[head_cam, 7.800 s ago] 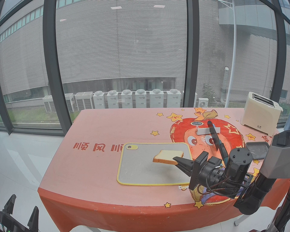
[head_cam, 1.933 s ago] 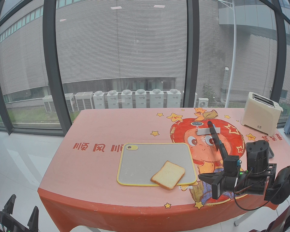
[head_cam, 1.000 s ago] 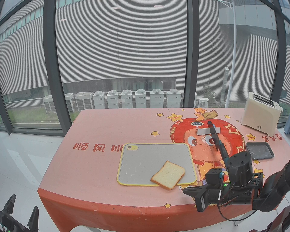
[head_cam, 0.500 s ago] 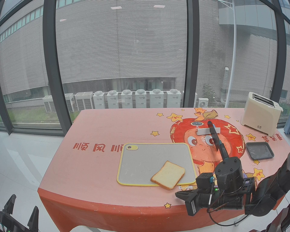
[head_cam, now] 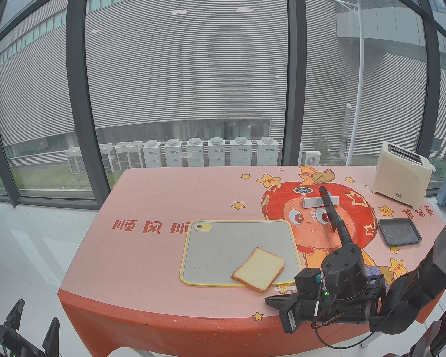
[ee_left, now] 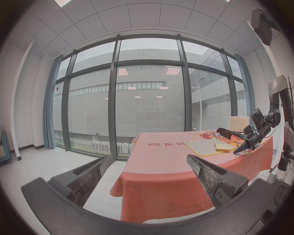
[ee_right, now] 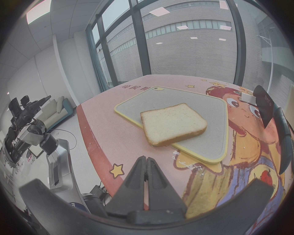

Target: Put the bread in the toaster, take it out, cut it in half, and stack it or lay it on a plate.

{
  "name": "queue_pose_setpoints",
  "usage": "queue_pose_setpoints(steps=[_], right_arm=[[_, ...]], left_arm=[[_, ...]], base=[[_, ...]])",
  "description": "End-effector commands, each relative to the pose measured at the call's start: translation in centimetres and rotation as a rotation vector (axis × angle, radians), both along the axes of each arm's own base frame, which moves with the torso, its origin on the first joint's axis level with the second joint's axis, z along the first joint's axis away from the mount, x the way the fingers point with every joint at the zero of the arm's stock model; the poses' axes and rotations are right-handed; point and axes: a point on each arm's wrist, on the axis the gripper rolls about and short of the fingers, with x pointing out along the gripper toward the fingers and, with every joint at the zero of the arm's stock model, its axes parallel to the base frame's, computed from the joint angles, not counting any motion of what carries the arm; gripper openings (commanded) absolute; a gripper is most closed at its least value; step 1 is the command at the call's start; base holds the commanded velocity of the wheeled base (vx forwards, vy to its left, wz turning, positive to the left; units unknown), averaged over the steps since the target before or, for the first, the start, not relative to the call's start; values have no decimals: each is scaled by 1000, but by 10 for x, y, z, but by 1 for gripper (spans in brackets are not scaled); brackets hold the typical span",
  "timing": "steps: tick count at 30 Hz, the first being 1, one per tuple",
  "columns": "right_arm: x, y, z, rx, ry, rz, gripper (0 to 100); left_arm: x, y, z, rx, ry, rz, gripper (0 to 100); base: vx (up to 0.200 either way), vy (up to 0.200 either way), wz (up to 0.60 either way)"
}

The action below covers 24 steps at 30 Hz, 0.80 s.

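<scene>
- Bread (ee_right: pixel 173 123) flat on cutting board (ee_right: pixel 171 98), overhanging its edge, just ahead of right gripper (ee_right: pixel 146 159).
- Right wrist close-up: fingers pressed together, nothing held.
- Head view: toaster (head_cam: pixel 402 174) and dark plate (head_cam: pixel 399 231) well beyond that gripper.
- Left gripper (ee_left: pixel 149 159) spread apart, far from bread.

Windows (head_cam: pixel 186 69): tall dark-framed panes, across the table (head_cam: pixel 153 200) from the right claw (head_cam: pixel 270 301).
Floor (head_cam: pixel 32 241): pale, glossy, left of the claw.
Ceiling (ee_left: pixel 147 15): white tiles, lit panel (ee_right: pixel 38 10).

bread slice (ee_right: pixel 173 123) overhanging cutting board (ee_right: pixel 171 96), tool (ee_right: pixel 146 159) closed
</scene>
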Motion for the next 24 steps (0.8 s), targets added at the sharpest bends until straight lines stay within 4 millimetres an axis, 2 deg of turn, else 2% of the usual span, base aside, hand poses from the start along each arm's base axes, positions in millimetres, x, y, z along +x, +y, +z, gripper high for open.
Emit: queue_pose_setpoints(steps=[1, 9, 24], right_arm=[[4, 1, -4, 2, -2, -9, 0], [12, 7, -13, 25, -46, -59, 0], [18, 13, -7, 77, -58, -93, 0]], left_arm=[[1, 0, -5, 0, 18, 0, 100], [1, 0, -5, 0, 18, 0, 100], [1, 0, -5, 0, 18, 0, 100]], base=[[0, 0, 0], [0, 0, 0], [0, 0, 0]])
